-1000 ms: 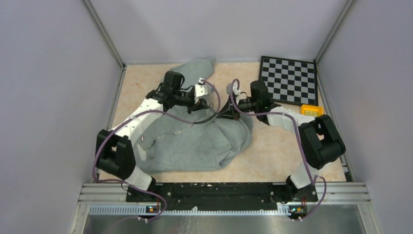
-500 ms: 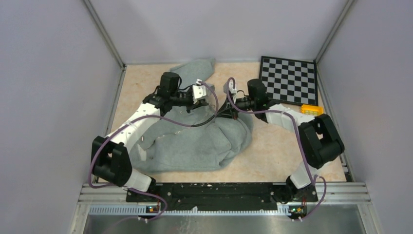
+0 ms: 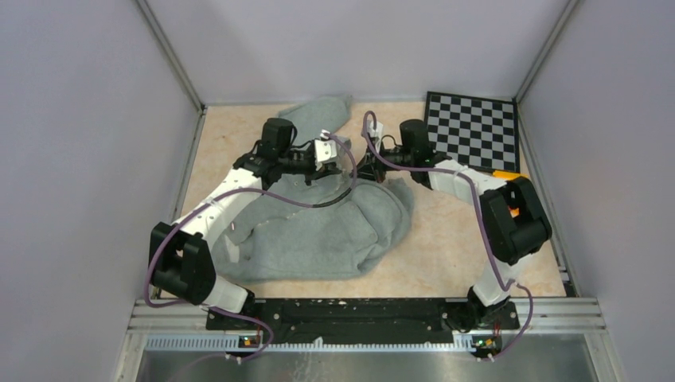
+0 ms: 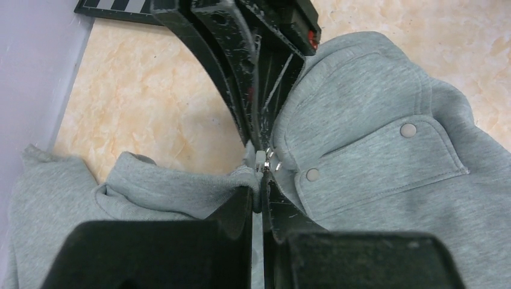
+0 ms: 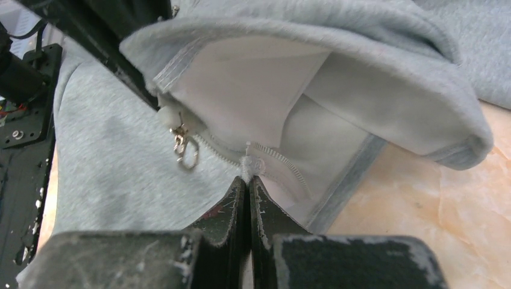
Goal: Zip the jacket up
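Observation:
The light-grey jacket [image 3: 318, 231] lies crumpled in the middle of the table, one part reaching toward the back wall. Both grippers meet over its upper edge. My left gripper [image 3: 342, 165] is shut on the jacket's ribbed edge beside the zipper; in the left wrist view [image 4: 260, 189] the metal pull [image 4: 269, 161] sits just past its tips, next to a snap pocket [image 4: 373, 162]. My right gripper [image 3: 363, 167] is shut on the pale zipper tape [image 5: 249, 164] and holds the fabric lifted. The metal pull [image 5: 185, 150] hangs left of its tips.
A black-and-white checkerboard [image 3: 471, 131] lies at the back right. A small yellow object [image 3: 509, 177] sits beside it, partly behind the right arm. Grey walls and metal rails close in the table on three sides.
The right gripper has moved toward the back with the zipper tape, drawing closer to the left gripper. The left arm shifted slightly early on, then held still.

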Tool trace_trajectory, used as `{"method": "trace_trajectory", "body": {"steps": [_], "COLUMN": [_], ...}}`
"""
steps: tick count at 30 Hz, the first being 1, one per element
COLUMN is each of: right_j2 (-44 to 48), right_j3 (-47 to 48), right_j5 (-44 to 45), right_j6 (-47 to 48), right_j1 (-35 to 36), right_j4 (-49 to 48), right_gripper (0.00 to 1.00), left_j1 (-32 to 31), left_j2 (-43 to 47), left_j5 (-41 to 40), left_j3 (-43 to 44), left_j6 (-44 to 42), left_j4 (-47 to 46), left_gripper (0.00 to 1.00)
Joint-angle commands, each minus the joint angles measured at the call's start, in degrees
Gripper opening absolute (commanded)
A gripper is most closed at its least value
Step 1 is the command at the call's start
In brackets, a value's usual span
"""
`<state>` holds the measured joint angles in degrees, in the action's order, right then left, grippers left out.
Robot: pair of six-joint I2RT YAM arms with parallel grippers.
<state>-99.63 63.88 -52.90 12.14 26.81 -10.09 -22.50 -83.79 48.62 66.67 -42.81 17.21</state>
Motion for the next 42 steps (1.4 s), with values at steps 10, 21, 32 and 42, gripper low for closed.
{"method": "trace_trajectory", "body": {"steps": [10, 21, 32, 42], "right_j2": [2.6, 4.1, 4.3, 5.0], "right_j3": [1.1, -0.5, -0.4, -0.5], "right_j5": [-7.3, -9.1, -8.9, -10.0], "right_j6": [4.1, 3.9, 3.6, 6.3], "right_j1": [-0.2, -0.2, -0.2, -0.2], "right_j4": [-1.1, -3.5, -4.0, -1.6], "right_gripper": [0.0, 0.0, 0.0, 0.0], "left_j1": [-0.8, -0.9, -1.3, -1.4], "left_j2": [2.3, 2.2, 1.3, 1.6], "left_j5": [2.2, 0.6, 0.6, -0.3], "left_j3": [0.4, 0.3, 0.9, 0.7], "left_j6": [-0.9, -1.6, -2.9, -3.2], "left_j4": [-0.5, -0.1, 2.0, 2.0], "left_gripper": [0.0, 0.0, 0.0, 0.0]}}
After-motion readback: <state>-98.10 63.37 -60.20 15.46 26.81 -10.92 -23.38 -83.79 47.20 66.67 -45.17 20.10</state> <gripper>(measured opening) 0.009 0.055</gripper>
